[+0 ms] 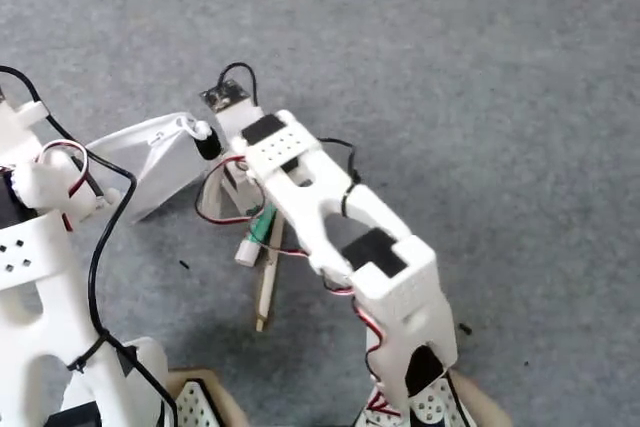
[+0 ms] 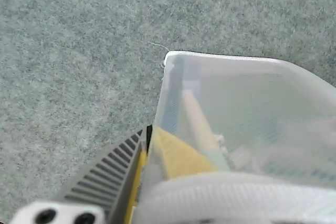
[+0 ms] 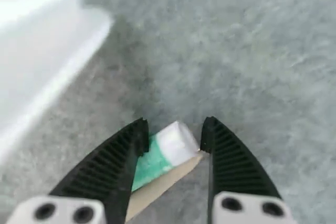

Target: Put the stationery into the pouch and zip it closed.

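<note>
Green-white eraser (image 3: 160, 156): lies on the grey felt table (image 1: 480, 97) right in front of the right arm, touching a wooden stick (image 3: 163, 184) along one side; in the high view both sit under that arm's forearm.
Right gripper (image 3: 174, 127): partly open, one finger on each side of the eraser's white end, nothing pinched yet.
Pouch (image 1: 150, 152): translucent white, held up off the table at the left, near the eraser but apart from it.
Left gripper (image 2: 149, 148): looks pressed together on the pouch's edge; ribbed finger (image 2: 113, 174) lies flat against the wall.
Inside pouch: pale rod (image 2: 197, 119) and the left gripper's other finger, yellow through the wall.
Step in hand: judged as grasping the eraser to carry it to the pouch.
Do it well: go low, centre the eraser between the fingers, close on its short sides, lift straight up before swinging over.
In the way: the stick touches the eraser and runs toward one finger, so it may get clamped too or dragged.
Also: red and black wires (image 1: 215, 202) loop close by the pouch.
Pouch mouth: cannot tell how far open; aim needs checking.
</note>
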`<action>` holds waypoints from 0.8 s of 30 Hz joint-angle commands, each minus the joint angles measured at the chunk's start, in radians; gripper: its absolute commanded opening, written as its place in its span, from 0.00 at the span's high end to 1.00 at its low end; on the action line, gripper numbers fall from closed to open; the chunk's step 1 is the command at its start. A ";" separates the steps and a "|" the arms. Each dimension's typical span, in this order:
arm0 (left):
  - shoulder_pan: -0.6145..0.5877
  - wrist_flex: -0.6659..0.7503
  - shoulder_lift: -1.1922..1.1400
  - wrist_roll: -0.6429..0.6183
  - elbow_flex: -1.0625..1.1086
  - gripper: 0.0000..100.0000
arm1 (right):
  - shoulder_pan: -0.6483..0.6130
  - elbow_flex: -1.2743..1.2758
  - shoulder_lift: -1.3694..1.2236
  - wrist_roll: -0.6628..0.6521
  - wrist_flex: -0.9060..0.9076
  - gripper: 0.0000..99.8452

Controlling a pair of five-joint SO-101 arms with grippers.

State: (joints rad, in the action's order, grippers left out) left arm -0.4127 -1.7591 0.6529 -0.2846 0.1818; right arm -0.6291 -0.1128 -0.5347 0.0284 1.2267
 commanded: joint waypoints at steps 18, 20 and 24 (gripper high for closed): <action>-0.010 0.003 0.005 -0.012 -0.016 0.97 | 0.026 -0.199 0.005 0.086 0.339 0.82; -0.010 0.003 0.005 -0.012 -0.016 0.97 | 0.049 -0.199 0.005 0.087 0.348 0.82; -0.010 0.003 0.005 -0.012 -0.016 0.97 | 0.075 -0.208 0.022 0.104 0.377 0.82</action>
State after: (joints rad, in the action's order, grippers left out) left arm -0.4143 -1.7591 0.6529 -0.2846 0.1818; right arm -0.5800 -0.2677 -0.5393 0.1005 1.5812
